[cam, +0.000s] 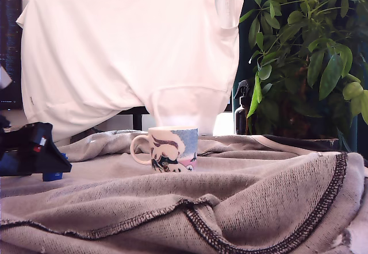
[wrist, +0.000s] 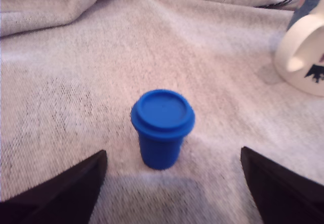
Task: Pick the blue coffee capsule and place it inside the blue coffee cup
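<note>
Blue coffee capsule (wrist: 162, 127) stands upright on the grey knitted cloth (wrist: 71, 72), rim up, between my spread fingers (wrist: 61, 191), which touch nothing. Nothing is done yet, I judge: grasp, carry and drop all remain. The blue coffee cup (cam: 167, 149) stands well apart toward the exterior view's right, handle facing the gripper (cam: 43, 153). Cloth folds lie between them; a plant (cam: 310, 53) and spray bottle (cam: 242, 109) stand behind, clear of my path.

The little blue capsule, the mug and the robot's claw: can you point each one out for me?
Blue coffee capsule (wrist: 162, 113): wrist view, on its round flat top.
Mug (cam: 172, 145): exterior view, on its printed side.
Claw (wrist: 172, 183): wrist view, midway between its two dark fingertips, which stand wide apart around the capsule.
</note>
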Controlling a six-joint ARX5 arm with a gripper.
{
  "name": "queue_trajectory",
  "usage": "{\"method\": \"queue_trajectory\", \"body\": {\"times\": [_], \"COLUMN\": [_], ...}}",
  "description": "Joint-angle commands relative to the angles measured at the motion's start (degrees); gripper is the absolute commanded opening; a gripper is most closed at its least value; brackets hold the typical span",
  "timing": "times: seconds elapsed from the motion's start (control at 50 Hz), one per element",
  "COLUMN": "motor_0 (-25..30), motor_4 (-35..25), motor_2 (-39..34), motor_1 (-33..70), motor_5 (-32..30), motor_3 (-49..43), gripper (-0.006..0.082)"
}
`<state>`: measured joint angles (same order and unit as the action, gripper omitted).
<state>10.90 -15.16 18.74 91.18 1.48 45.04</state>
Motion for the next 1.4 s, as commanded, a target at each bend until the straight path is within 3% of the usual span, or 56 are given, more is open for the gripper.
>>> {"method": "queue_trajectory", "body": {"times": [0.0,0.26,0.32,0.42,0.56,0.64,0.96,1.38], "motor_0": [0.2,0.2,0.2,0.2,0.2,0.2,0.2,0.9], "motor_4": [-0.3,-0.5,-0.5,-0.5,-0.5,-0.5,-0.9,-5.8], "motor_2": [1.0,3.3,3.7,3.9,3.9,3.9,3.9,6.8], "motor_1": [1.6,5.7,6.5,7.1,7.1,7.1,7.0,6.6], "motor_5": [-0.5,-0.5,-0.5,-0.5,-0.5,-0.5,0.2,13.2], "motor_3": [0.4,0.5,0.5,0.5,0.5,0.5,7.5,18.6], "gripper": [0.0769,0.0767,0.0733,0.0561,0.0215,0.0127,0.0112,0.0112]}}
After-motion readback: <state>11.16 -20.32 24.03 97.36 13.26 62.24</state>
